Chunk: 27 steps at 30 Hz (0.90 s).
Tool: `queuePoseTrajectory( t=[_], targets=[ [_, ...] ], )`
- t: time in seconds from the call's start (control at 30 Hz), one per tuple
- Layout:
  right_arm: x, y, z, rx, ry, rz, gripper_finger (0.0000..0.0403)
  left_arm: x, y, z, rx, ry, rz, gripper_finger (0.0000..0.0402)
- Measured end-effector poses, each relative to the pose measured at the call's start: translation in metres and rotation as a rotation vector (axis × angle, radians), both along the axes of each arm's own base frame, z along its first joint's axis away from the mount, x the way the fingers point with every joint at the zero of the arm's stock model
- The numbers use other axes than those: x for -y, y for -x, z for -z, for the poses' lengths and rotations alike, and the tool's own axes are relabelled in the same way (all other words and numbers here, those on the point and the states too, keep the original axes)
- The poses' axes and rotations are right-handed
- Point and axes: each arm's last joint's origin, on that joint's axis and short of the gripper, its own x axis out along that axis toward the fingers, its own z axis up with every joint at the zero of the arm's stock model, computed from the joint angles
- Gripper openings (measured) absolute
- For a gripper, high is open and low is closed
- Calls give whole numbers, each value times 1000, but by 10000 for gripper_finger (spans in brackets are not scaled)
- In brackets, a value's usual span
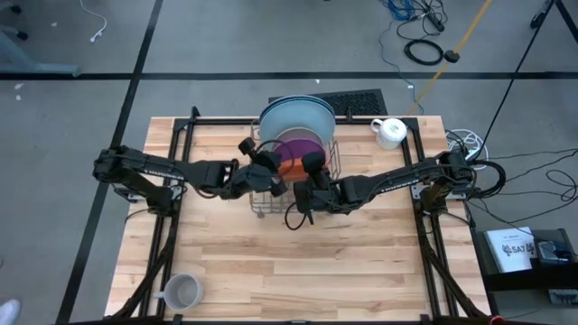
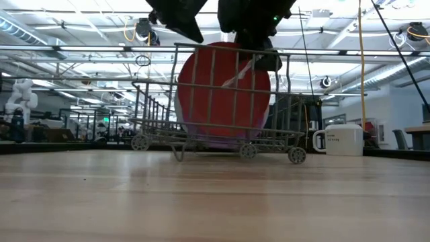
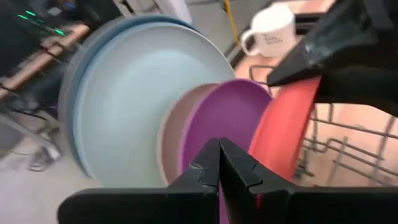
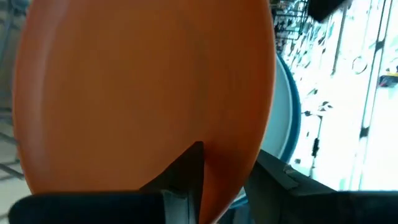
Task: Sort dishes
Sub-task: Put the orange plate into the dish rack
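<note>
A wire dish rack (image 1: 259, 206) stands at the table's middle. Several plates stand on edge in it: large light blue and grey ones (image 1: 293, 113) at the far end, then a pink-rimmed one (image 3: 171, 134), a purple one (image 1: 298, 144) and an orange one (image 2: 222, 94) nearest. My right gripper (image 1: 312, 179) is over the rack, part open around the orange plate's rim. My left gripper (image 1: 266, 174) is shut and empty. It hovers over the rack's left side, in front of the purple plate (image 3: 224, 115). My right gripper has the orange plate's upper rim (image 4: 225, 163) between its two fingers, one finger on each face. The fingers come from the side, nearly level. The plate stands upright on edge with its lower part down inside the rack (image 2: 215, 138).
A white mug (image 1: 390, 132) stands at the far right of the table, and a grey mug (image 1: 181, 291) lies near the front left corner. The wooden table in front of the rack is bare. Metal frame rails run along both sides.
</note>
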Motion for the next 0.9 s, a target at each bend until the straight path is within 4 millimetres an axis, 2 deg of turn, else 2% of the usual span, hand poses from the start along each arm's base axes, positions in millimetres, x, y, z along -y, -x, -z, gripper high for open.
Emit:
queuePoseTrajectory(
  t=[0.27, 0.4, 0.6, 0.9],
  targets=[
    [3, 0, 3, 173, -149, 54, 91, -3, 0, 1, -3, 26, 4, 4],
    [6, 1, 3, 217, -188, 82, 72, -4, 0, 1, -11, 2, -6, 4],
    [6, 0, 3, 237, -202, 84, 19, -4, 1, 0, -13, -21, -27, 4],
    [6, 0, 1, 221, -172, 73, 18, -4, 8, -11, 30, -25, -34, 4]
  ],
)
